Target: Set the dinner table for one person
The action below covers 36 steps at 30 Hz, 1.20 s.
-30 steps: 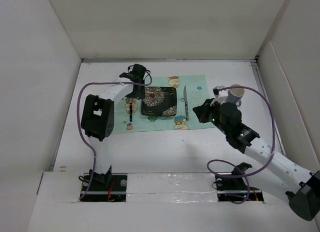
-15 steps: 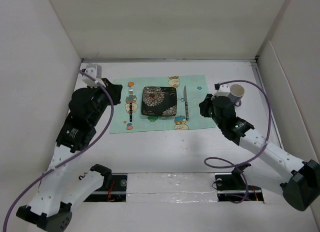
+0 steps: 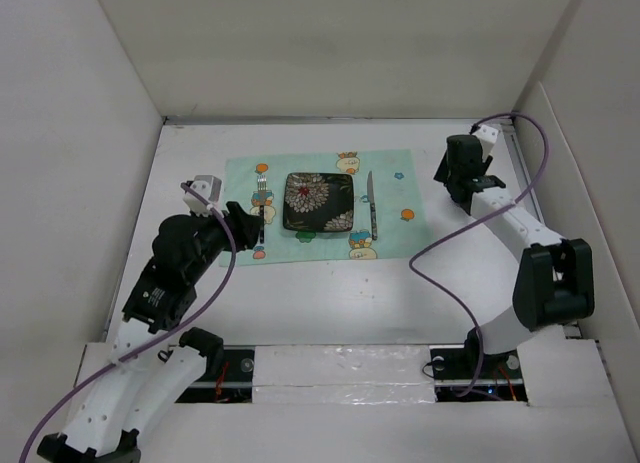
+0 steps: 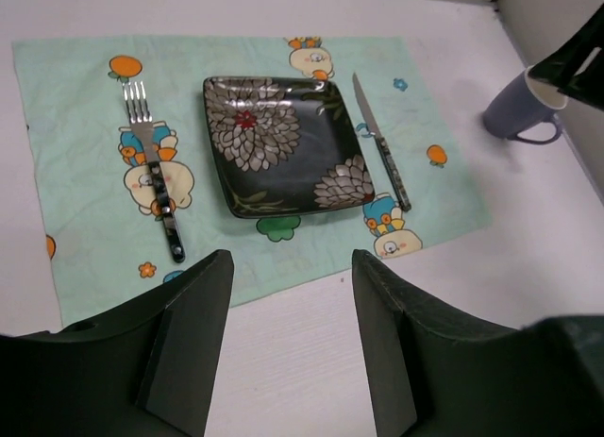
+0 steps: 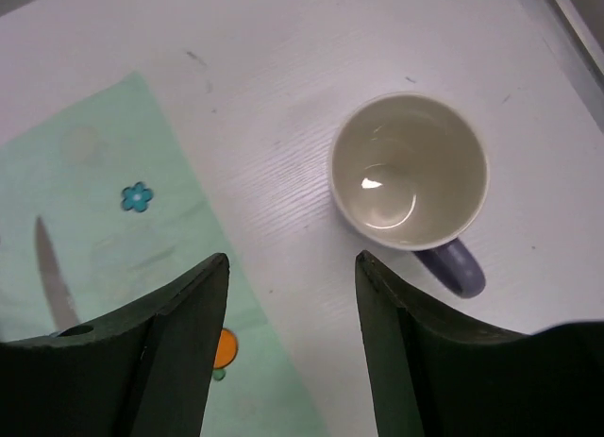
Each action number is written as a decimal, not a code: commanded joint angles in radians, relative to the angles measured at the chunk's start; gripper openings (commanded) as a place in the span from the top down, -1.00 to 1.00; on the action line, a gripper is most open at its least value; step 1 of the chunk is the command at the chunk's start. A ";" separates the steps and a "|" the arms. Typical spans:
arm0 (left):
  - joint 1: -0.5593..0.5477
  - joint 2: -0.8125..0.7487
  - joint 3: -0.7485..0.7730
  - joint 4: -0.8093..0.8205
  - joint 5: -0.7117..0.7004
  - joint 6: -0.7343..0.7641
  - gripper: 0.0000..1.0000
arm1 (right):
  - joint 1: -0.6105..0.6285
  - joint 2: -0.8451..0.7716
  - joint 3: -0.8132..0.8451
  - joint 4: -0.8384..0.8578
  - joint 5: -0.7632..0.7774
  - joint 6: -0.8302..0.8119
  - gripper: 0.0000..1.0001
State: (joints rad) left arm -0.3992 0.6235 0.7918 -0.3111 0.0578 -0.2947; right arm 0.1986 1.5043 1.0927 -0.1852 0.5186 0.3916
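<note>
On the white dinner table (image 3: 330,283) lies a mint-green placemat (image 3: 320,205). It carries a dark flowered square plate (image 4: 283,144), a fork (image 4: 151,168) to its left and a knife (image 4: 382,159) to its right. A purple mug (image 5: 408,170) with a cream inside stands upright off the mat's right edge. My left gripper (image 4: 293,260) is open high over the mat's left edge by the fork, holding nothing. My right gripper (image 5: 293,260) hangs open above the table just left of the mug, also holding nothing. In the top view the right arm (image 3: 465,168) hides the mug.
White panel walls (image 3: 110,133) close in the table on the left, back and right. The right arm's purple cable (image 3: 440,243) loops over the table beside the mat's right edge. The mug (image 4: 524,111) stands close to the right wall.
The left arm swung from over the fork out to the left, then to the mat's left edge. The right arm reached back and right over the mug. The right jaws stand wider apart.
</note>
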 commanded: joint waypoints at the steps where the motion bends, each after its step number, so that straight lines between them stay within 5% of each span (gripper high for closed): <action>1: -0.004 -0.030 0.012 0.050 0.033 0.022 0.00 | -0.068 0.062 0.097 -0.006 0.021 -0.013 -0.23; 14: -0.004 -0.048 0.011 0.061 0.066 0.029 -0.01 | -0.151 0.304 0.288 -0.068 -0.064 -0.066 -0.17; 20: -0.004 -0.038 0.012 0.058 0.057 0.029 -0.01 | -0.194 0.359 0.311 -0.057 -0.106 -0.025 0.39; 24: -0.004 -0.024 0.009 0.058 0.054 0.026 -0.01 | -0.194 0.343 0.299 -0.028 -0.112 -0.025 1.00; 30: -0.004 0.002 0.011 0.058 0.054 0.029 -0.01 | -0.133 0.232 0.335 0.001 -0.081 -0.069 1.00; 36: -0.004 0.012 0.012 0.053 0.031 0.028 -0.02 | 0.004 0.318 0.570 -0.082 -0.118 -0.154 1.00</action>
State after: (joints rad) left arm -0.3992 0.6334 0.7918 -0.2955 0.0975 -0.2771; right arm 0.1383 1.8328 1.5013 -0.3279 0.4076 0.3019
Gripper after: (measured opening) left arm 0.506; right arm 0.113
